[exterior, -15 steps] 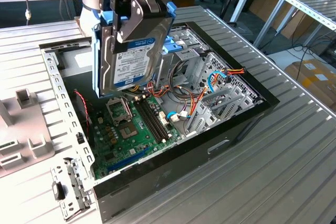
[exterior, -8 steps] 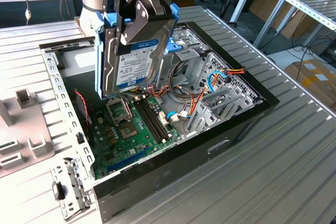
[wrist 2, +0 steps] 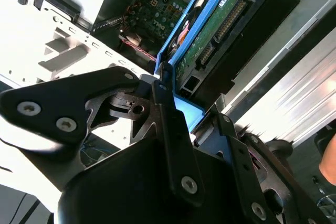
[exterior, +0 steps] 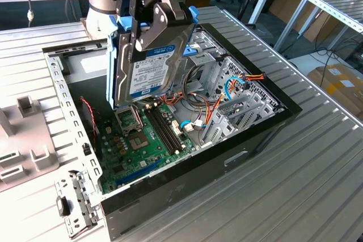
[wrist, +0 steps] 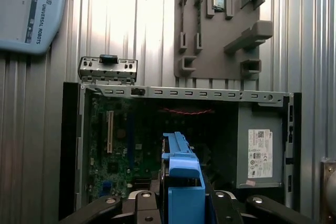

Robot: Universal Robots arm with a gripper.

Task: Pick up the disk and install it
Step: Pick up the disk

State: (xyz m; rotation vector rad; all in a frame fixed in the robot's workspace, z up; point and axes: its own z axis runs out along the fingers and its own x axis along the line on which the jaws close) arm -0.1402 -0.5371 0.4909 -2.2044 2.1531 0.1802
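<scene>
One tool [exterior: 148, 29], black and built of bolted link plates, is clamped on one disk [exterior: 150, 69]. Its fingers [exterior: 161, 21] press the disk's upper end from both sides. The disk is a flat dark metal rectangle with a white label under a blue band. Blue plastic rails run along its edges. It hangs steeply tilted, almost on end, above the one open case [exterior: 227, 157]. Its lower end sits over the motherboard [exterior: 136, 140]. In the second wrist view the disk's green circuit board and connector row face the camera [wrist 2: 220, 24]. In the first wrist view a blue rail [wrist: 181, 177] stands edge-on between the tool's links.

The case is a black-rimmed metal box lying on its side with the panel off. Inside are one green motherboard, one grey boxy power supply [wrist: 260, 140] with a white sticker, and a perforated bare-metal drive cage [exterior: 227, 100]. A tangle of orange, red and blue cables [exterior: 201, 111] lies beside the cage. The widest open room inside the case is over the motherboard, while the cage side is crowded with wires.

The tabletop [exterior: 295, 185] is ribbed aluminium. On it, just outside the case's perforated rim, lie one loose metal bracket [exterior: 76, 205] and one grey moulded plate [wrist: 220, 30] with raised blocks.
</scene>
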